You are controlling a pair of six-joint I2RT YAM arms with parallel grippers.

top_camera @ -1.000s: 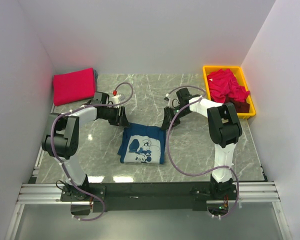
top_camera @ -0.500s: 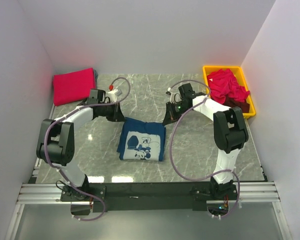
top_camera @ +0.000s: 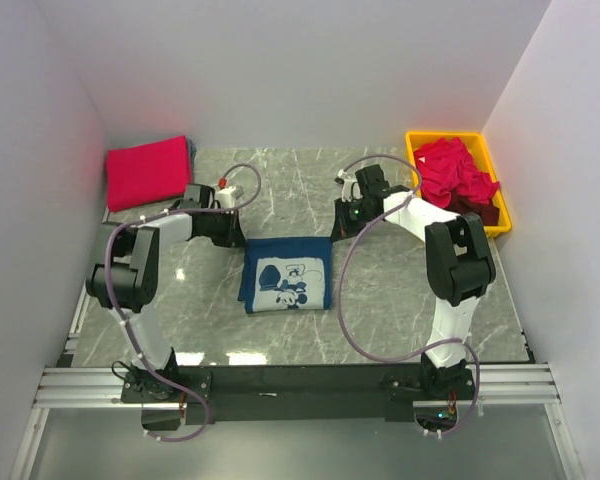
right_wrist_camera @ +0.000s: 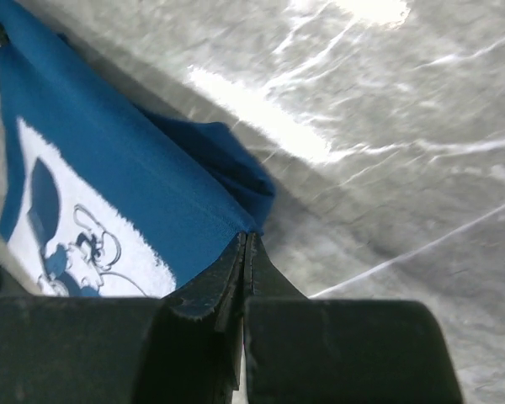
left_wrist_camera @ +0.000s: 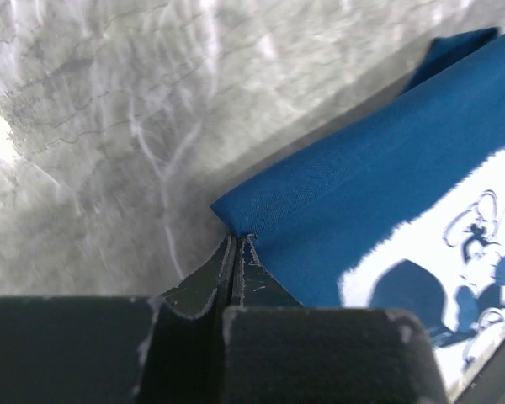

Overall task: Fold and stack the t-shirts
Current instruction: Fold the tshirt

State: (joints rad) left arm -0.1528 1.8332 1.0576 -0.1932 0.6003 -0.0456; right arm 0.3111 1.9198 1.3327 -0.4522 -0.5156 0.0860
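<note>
1. At the middle of the grey marble-patterned bench (top_camera: pixel 380 290): one navy blue cloth t-shirt with a white cartoon print (top_camera: pixel 285 273). It is folded to a rough rectangle with the print uppermost.
2. At the far left corner of that navy shirt: my left tool (left_wrist_camera: pixel 238 241). Its fingers are pressed together and clamped on the folded corner of the cloth, with the tips low at the bench surface.
3. At the far right corner of the same shirt: my right tool (right_wrist_camera: pixel 246 238). Its fingers are likewise together and clamped on the navy cloth. In the right wrist view a small flap of navy cloth lies just behind the gripped fold.
4. Between my two tools: the shirt's far edge, running straight from one grip to the other. The near edge rests on the bench.
5. In the far left corner of the bench, against the left wall: a flat folded bright red-pink cloth t-shirt (top_camera: pixel 148 171), well apart from the navy one. I cannot tell how many layers lie beneath its top face.
6. In the far right corner, against the right wall: a yellow rectangular plastic bin (top_camera: pixel 445 134).
7. Inside that bin: a crumpled heap of bright red-pink cloth t-shirts (top_camera: pixel 455 172), rising above the rim.
8. At the bin's near end, under the heap: a dark maroon cloth t-shirt (top_camera: pixel 477 213), partly covered.
</note>
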